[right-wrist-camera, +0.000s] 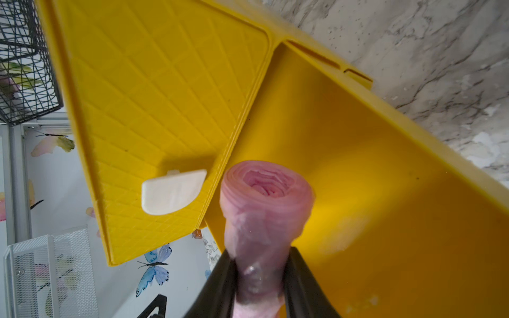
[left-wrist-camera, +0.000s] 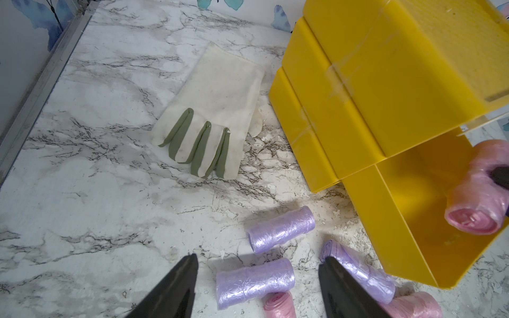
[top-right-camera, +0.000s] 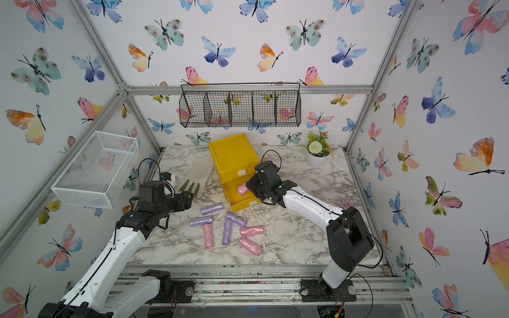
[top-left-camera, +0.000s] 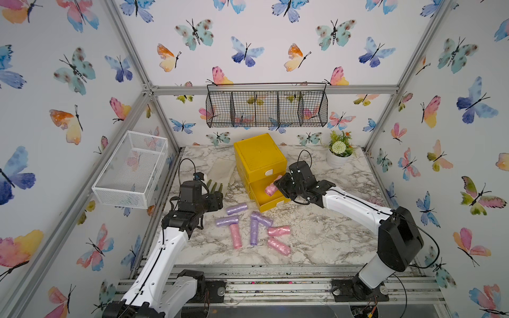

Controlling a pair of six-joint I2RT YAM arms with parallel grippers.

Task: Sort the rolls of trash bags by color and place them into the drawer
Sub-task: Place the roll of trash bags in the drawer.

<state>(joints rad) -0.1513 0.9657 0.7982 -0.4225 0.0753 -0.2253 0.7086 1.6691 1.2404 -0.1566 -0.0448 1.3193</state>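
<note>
— Butterfly-papered walls [top-left-camera: 275,55] are closing in a marble tabletop [top-left-camera: 316,239], and a yellow drawer unit [top-left-camera: 260,157] is standing toward its back. What is the right arm doing?

— The right gripper [right-wrist-camera: 260,256] is pinching a pink roll [right-wrist-camera: 264,203] around its middle, with its jaws narrow on either side. It is holding the roll out over the open drawer [left-wrist-camera: 399,220]. I am not managing to tell whether the roll is touching the drawer's floor.

— Is anything lying in that drawer already?

— The part that is showing is looking bare. The shut drawers are hiding whatever is inside, so I am not counting any rolls as stowed.

— And what is waiting?

— Seven rolls are lying in a loose cluster on the tabletop just in front of the unit. Four are purple rolls [top-left-camera: 254,232] and three are pink rolls [top-left-camera: 278,230], and some are touching each other. No green one is showing anywhere.

— And the left arm?

— The left gripper [left-wrist-camera: 259,257] is hovering with its jaws wide and empty. It is hanging above the nearest purple rolls, near the cream glove [left-wrist-camera: 214,110].

— Then I am judging this as the drop of a pink roll, with most of the visible sorting lying ahead.
</note>
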